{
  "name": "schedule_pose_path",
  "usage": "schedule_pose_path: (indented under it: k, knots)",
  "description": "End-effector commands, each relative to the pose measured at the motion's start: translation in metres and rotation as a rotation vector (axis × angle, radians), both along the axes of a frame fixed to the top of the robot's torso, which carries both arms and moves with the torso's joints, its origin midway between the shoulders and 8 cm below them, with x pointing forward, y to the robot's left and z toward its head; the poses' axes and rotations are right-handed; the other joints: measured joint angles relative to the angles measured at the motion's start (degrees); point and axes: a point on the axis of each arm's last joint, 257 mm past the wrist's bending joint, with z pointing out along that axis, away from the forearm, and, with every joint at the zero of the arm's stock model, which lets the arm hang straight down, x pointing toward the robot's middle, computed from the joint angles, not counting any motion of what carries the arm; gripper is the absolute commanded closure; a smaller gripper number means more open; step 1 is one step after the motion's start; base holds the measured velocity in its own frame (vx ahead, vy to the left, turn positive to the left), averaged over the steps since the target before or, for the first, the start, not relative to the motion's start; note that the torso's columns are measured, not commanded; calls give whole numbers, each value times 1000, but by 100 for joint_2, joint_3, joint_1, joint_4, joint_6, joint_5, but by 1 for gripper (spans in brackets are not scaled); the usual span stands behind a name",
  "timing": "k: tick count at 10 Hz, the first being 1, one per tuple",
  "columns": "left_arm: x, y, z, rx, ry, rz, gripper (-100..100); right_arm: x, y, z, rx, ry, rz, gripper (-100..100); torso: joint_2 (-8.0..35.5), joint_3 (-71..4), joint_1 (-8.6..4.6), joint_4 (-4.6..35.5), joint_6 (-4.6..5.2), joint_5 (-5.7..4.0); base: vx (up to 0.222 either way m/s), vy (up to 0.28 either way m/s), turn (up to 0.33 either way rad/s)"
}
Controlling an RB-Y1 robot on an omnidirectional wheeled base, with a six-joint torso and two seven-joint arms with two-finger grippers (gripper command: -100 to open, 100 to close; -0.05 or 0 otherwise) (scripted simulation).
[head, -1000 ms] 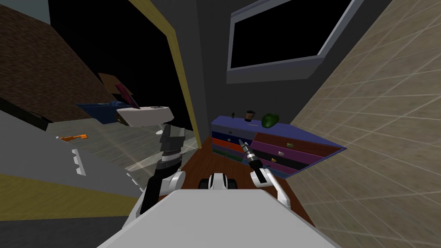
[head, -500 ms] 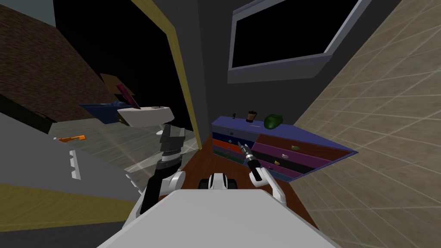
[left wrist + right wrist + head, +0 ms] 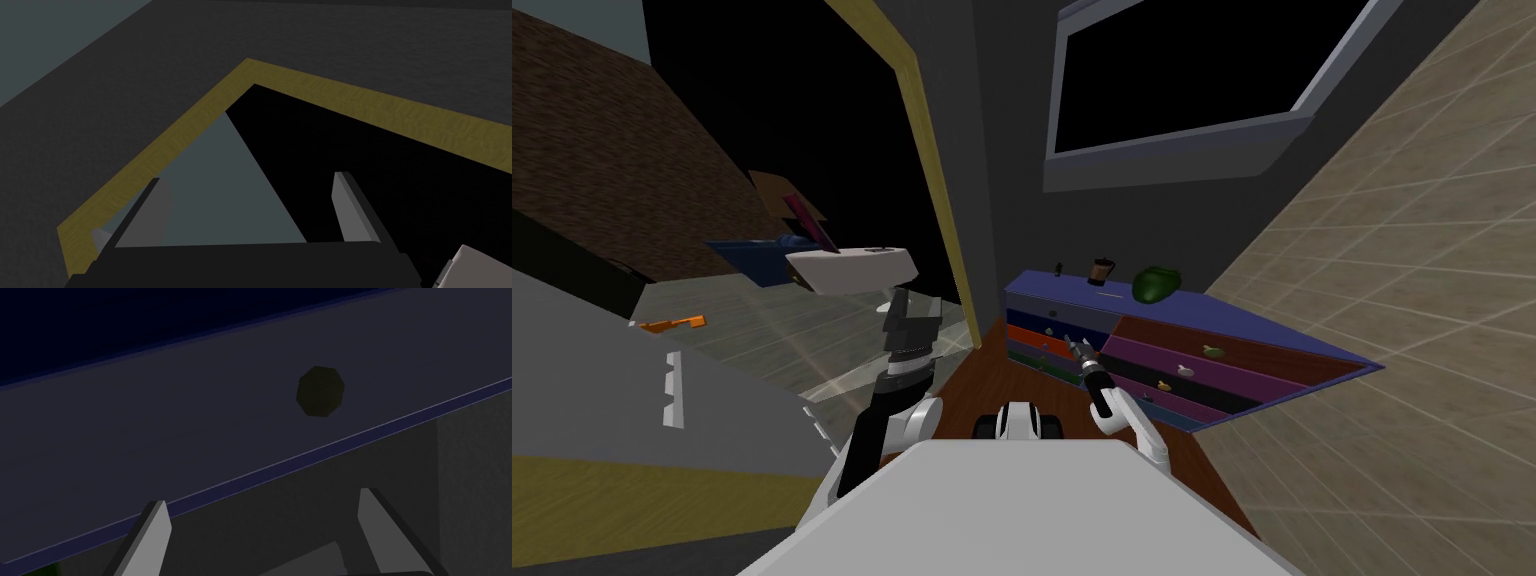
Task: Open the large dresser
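The large dresser [image 3: 1212,325] stands against the dark wall, with a blue top and drawers in several colours: grey, orange and green on its left, maroon, purple and black on its right. My right gripper [image 3: 1074,347] is open and points at the left column of drawers. In the right wrist view a dark grey-blue drawer front [image 3: 200,418] carries a round dark knob [image 3: 320,391]. That knob lies ahead of the open right gripper [image 3: 265,533], nearer one finger, with a gap between them. My left gripper [image 3: 250,210] is open, empty and raised at my left [image 3: 909,325].
On the dresser top sit a green object [image 3: 1157,283], a small brown cup-like item [image 3: 1102,271] and a tiny dark item [image 3: 1058,268]. A yellow-framed doorway [image 3: 937,200] opens onto a black area left of the dresser. A tiled wall [image 3: 1412,300] closes the right side.
My head view has shifted, so the dresser now stretches further right. The right gripper has dipped slightly along the left drawers and stays open. The left arm has not moved.
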Motion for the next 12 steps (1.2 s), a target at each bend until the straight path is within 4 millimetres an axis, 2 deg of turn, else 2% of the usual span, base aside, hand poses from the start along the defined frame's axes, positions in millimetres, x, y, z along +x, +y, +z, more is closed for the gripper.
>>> schedule_pose_path:
  k: [1, 2, 4, 5, 6, 7, 8, 9, 11, 12]
  knots:
    - [0, 0, 0, 0, 0, 0, 0, 2, -11, -20, -110, 50, -30, -100, -14, -8, 4, -4, -1, 0, 74, 17, 24]
    - [0, 0, 0, 0, 0, 0, 0, 3, -17, -36, -170, 89, -44, -100, -12, -9, 2, -4, 0, 0, 72, 19, 54]
    - [0, 0, 0, 0, 0, 0, 0, 3, -20, -35, -214, 88, -52, -100, 1, 0, -2, 0, 1, -1, 41, 8, 12]
    - [0, 0, 0, 0, 0, 0, 0, 3, -30, -50, -279, 127, -75, -100, 11, 6, -4, 3, 0, -1, 45, 11, 56]
    - [0, 0, 0, 0, 0, 0, 0, 4, -30, -48, -304, 123, -74, -100, 1, 2, 0, 1, -2, -1, 49, 12, 35]
    - [0, 0, 0, 0, 0, 0, 0, 3, -39, -61, -369, 158, -95, -100, -5, -3, 1, -2, 0, 0, 65, 22, 63]
    - [0, 0, 0, 0, 0, 0, 0, 4, -40, -59, -400, 154, -94, -100, -12, -7, 4, -4, -1, 1, 52, 15, 31]
    - [0, 0, 0, 0, 0, 0, 0, 4, -48, -70, -467, 184, -111, -100, -6, -5, 0, -2, 0, 0, 47, 11, 69]
    - [0, 0, 0, 0, 0, 0, 0, 4, -49, -67, -500, 179, -112, -100, 2, 1, -1, 0, 1, -1, 29, 10, 13]
    - [0, 0, 0, 0, 0, 0, 0, 4, -58, -76, -569, 207, -132, -100, 7, 4, -2, 2, 0, -1, 30, 12, 69]
